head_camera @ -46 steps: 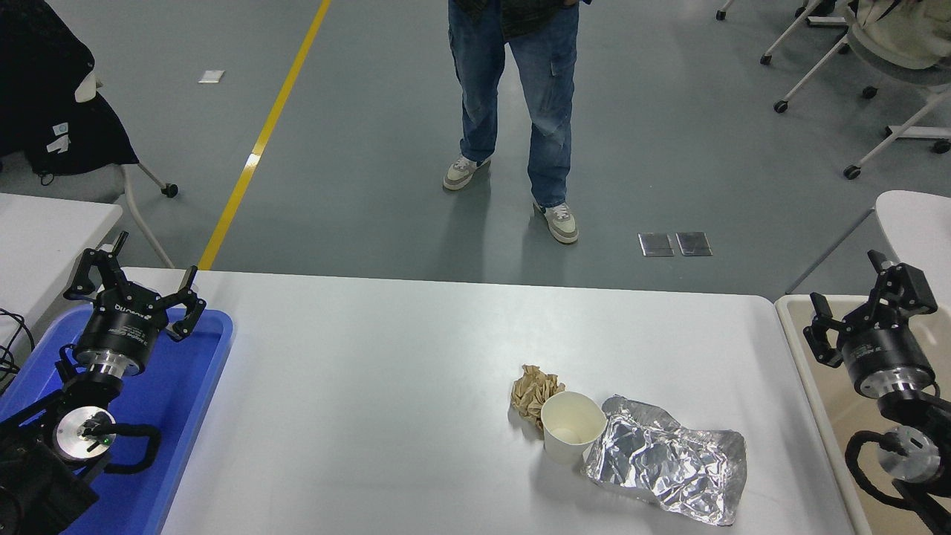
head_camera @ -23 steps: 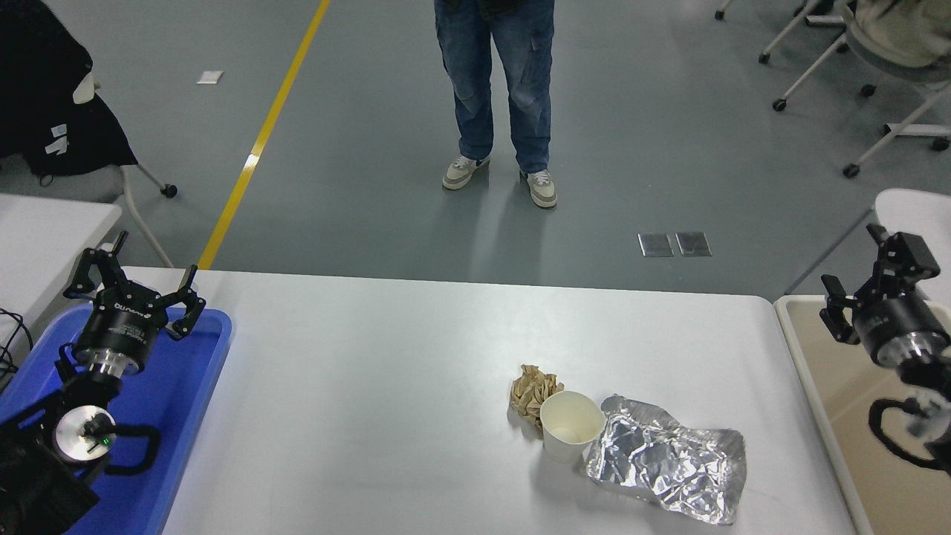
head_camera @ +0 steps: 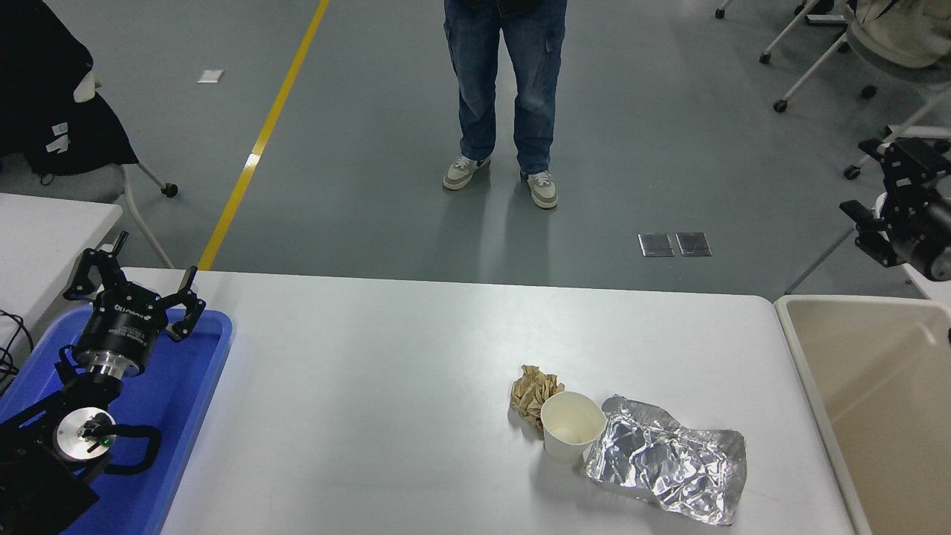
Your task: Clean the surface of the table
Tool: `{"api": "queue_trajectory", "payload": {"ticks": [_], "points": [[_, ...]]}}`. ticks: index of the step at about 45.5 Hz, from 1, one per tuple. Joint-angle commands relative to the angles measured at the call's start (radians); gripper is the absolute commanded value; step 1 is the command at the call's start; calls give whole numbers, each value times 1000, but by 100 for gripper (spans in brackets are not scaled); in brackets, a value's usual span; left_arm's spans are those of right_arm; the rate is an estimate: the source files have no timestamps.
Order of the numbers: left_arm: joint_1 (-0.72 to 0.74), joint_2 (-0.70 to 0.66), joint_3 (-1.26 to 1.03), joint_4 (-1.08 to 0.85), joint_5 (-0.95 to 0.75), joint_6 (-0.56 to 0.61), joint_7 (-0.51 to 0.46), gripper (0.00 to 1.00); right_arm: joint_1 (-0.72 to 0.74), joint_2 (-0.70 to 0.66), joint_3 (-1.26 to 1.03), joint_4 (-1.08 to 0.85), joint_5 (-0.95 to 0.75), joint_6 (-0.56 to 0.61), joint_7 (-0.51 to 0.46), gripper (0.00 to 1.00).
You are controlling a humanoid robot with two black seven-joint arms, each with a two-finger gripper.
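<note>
Crumpled silver foil sheet (head_camera: 669, 468), white paper cup (head_camera: 570, 425) and brown paper wad (head_camera: 534, 393) cluster near-right on the broad white table surface (head_camera: 386, 371). Left gripper (head_camera: 135, 284) over blue plastic tray (head_camera: 178, 416), fingers spread. Right gripper (head_camera: 880, 189) beyond the table's far-right corner, fingers apart, empty.

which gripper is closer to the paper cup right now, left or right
Right, narrowly. The right gripper is raised at the right edge, above the beige bin, up and right of the paper cup. The left gripper hangs over the blue tray, far left.
</note>
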Motion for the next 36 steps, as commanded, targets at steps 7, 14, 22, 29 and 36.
{"api": "queue_trajectory", "payload": {"ticks": [7, 14, 22, 29, 36], "points": [[0, 0, 0, 0, 0, 0, 0, 100, 291, 100, -444, 7, -312, 68, 3, 99], [0, 0, 0, 0, 0, 0, 0, 100, 353, 139, -536, 100, -473, 84, 7, 99], [0, 0, 0, 0, 0, 0, 0, 100, 442, 151, -564, 303, -688, 87, 7, 99], [0, 0, 0, 0, 0, 0, 0, 100, 501, 208, -585, 439, -816, 90, 7, 99], [0, 0, 0, 0, 0, 0, 0, 100, 523, 310, -654, 449, -833, 97, 8, 99]]}}
